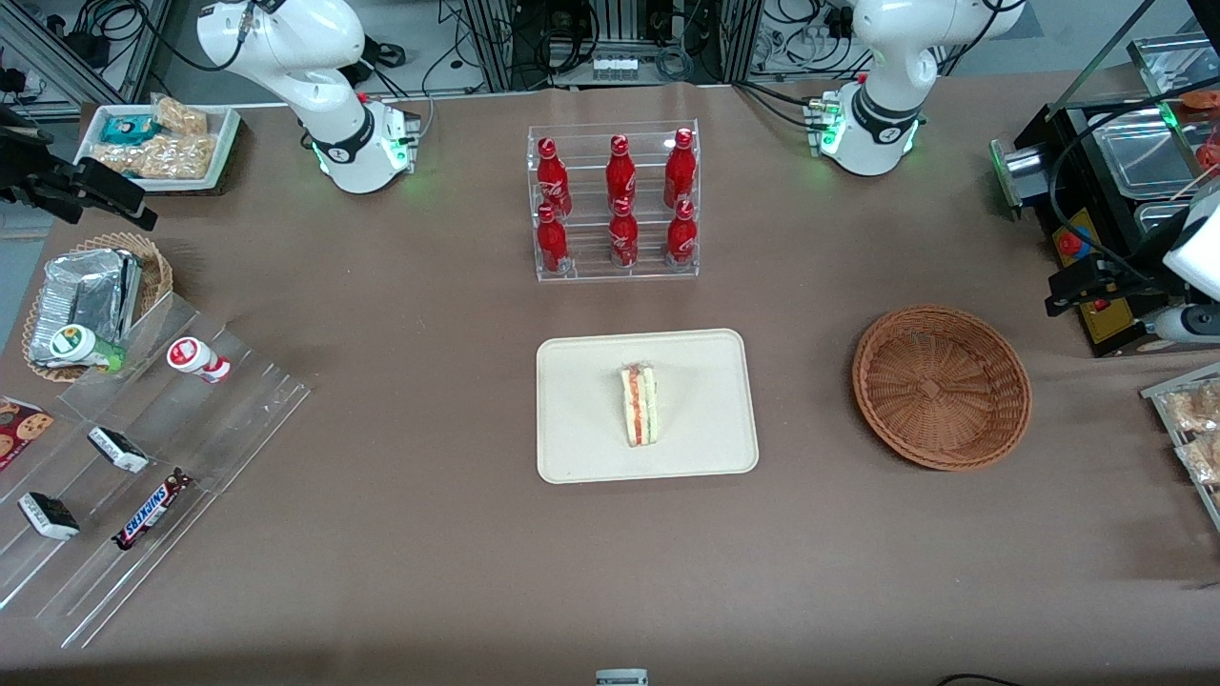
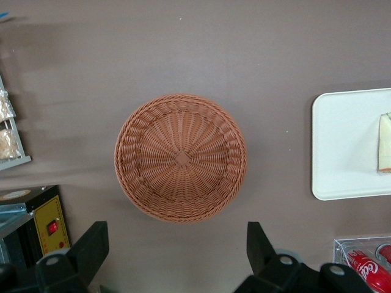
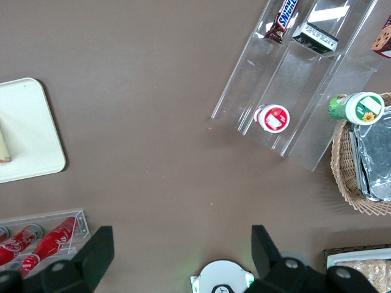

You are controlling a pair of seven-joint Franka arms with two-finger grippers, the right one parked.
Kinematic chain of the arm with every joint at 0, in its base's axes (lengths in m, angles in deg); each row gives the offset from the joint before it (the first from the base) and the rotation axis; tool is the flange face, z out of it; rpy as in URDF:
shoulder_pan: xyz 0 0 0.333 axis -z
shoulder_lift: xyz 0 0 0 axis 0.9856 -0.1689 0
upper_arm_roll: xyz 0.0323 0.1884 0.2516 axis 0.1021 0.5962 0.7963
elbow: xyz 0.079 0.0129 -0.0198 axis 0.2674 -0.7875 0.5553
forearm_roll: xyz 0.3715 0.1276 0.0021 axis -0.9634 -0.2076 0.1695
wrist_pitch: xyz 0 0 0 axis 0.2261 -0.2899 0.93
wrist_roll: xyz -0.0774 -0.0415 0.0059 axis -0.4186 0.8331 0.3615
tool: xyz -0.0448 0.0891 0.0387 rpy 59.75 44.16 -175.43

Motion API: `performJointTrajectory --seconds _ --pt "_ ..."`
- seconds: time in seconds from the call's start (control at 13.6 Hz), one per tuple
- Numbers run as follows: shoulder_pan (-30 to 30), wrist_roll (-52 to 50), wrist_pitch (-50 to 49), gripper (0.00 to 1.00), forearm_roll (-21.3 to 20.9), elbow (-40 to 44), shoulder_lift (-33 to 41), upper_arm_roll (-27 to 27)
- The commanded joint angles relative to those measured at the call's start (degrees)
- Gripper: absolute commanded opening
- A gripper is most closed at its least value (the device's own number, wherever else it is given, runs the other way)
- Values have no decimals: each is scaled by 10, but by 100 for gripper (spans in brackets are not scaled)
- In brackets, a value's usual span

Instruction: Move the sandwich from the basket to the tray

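The sandwich (image 1: 640,406), a pale wedge with orange and green layers, lies in the middle of the cream tray (image 1: 581,400). In the left wrist view only its edge (image 2: 385,143) shows on the tray (image 2: 342,146). The round brown basket (image 1: 941,386) stands empty beside the tray, toward the working arm's end of the table. My gripper (image 1: 1072,286) hangs high near that end, above the basket. In the wrist view it (image 2: 176,238) is open, with nothing between its fingers, and the basket (image 2: 181,157) lies below it.
A clear rack of red bottles (image 1: 615,205) stands farther from the front camera than the tray. A black machine (image 1: 1106,191) and a snack tray (image 1: 1191,429) sit at the working arm's end. A stepped acrylic shelf (image 1: 143,457) and a small foil-pack basket (image 1: 91,300) sit toward the parked arm.
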Motion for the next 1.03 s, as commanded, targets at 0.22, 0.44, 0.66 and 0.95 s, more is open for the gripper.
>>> performJointTrajectory --seconds 0.22,0.44,0.66,0.95 --pt "6 -54 -6 100 4 -3 8 -12" --pt "7 -82 -32 100 5 3 10 -16" --pt "7 -80 -40 100 3 10 14 -16" --pt "7 -79 -39 100 3 10 14 -24"
